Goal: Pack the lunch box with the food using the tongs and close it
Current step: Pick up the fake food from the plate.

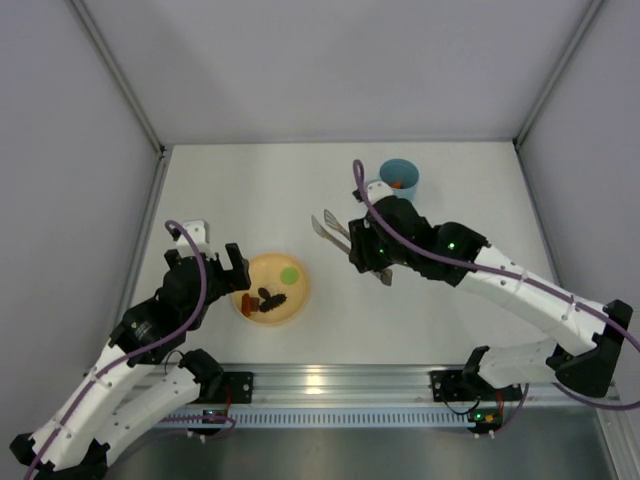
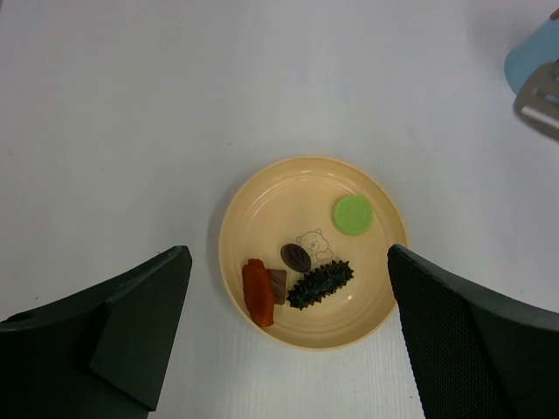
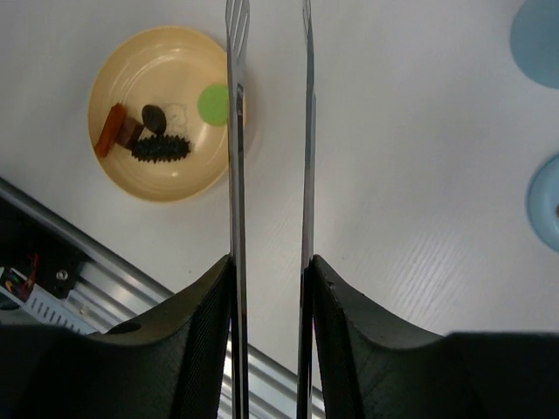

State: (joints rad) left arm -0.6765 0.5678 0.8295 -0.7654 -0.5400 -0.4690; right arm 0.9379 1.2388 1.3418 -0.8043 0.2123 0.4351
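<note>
At the left, the left claw [image 1: 208, 262] hovers just beside the yellow plate [image 1: 255, 268] with its fingers wide apart and nothing between them. On this plate the food [image 2: 320, 284] is waiting: a red-orange stick, two small brown pieces, a black spiky piece and a green disc, so most of the packing is not yet done. More to the right, the tongs [image 3: 236, 175] point towards the plate but their tips are near it, not above it. Their two arms stand apart and carry nothing. The right claw [image 1: 368, 255] is clamped on the handle end of the tongs, one finger against each arm. At the far right the lunch box [image 1: 400, 178] stands upright on the table [image 1: 230, 190], well apart from the plate. It is open on top, and something orange shows inside, so I judge that at least one piece is already packed. A pale round shape below and to the right of it may be the lid, but the arm hides part of it. What is left: to bring the five pieces over and then to close the box.
</note>
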